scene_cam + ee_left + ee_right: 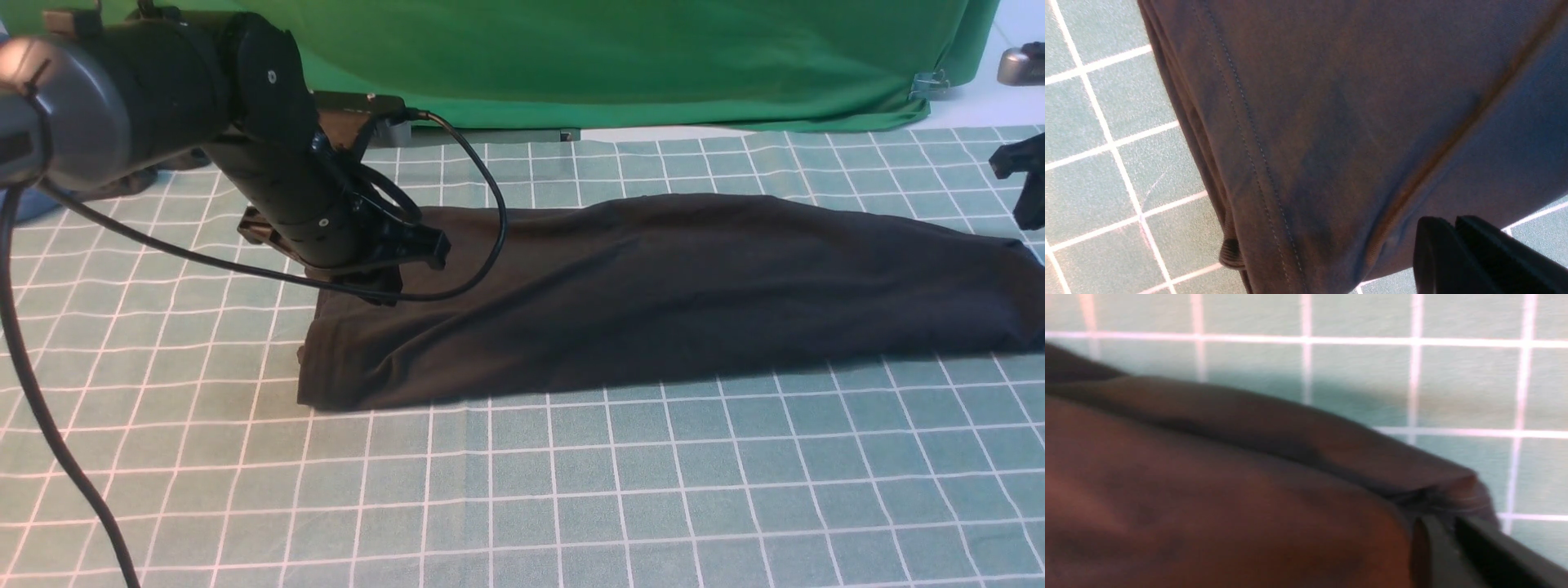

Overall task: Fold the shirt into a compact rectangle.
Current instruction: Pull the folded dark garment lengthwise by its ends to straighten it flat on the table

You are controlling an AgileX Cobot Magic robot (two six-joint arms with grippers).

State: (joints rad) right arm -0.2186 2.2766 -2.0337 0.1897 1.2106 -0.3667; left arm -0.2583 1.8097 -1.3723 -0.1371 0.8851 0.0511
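The shirt (669, 294) lies in the front view as a long dark strip, already folded lengthwise, running from the lower left of centre to the right edge of the frame on the checked table cover (571, 490). No print or label shows. The left gripper (392, 282) hovers above the strip's left end, over its upper corner. The right gripper (1020, 184) only peeks in at the right edge, just above the strip's other end.

In the left wrist view, the shirt's stitched hem (1249, 134) crosses the frame. The left gripper's jaws, at the lower right, are pressed together above the cloth's edge. A crease runs toward them, but no cloth is pinched between them.

The right wrist view is blurred. A layered corner of the shirt lies right at the tips of the right gripper, at the lower right. I cannot tell whether those jaws are clenched, released or gripping.

Judging by this, the step in hand is taking hold of the strip's ends for a crosswise fold. The next move calls for a sure grip through all layers at a corner, then carrying that end over the middle without dragging the rest.
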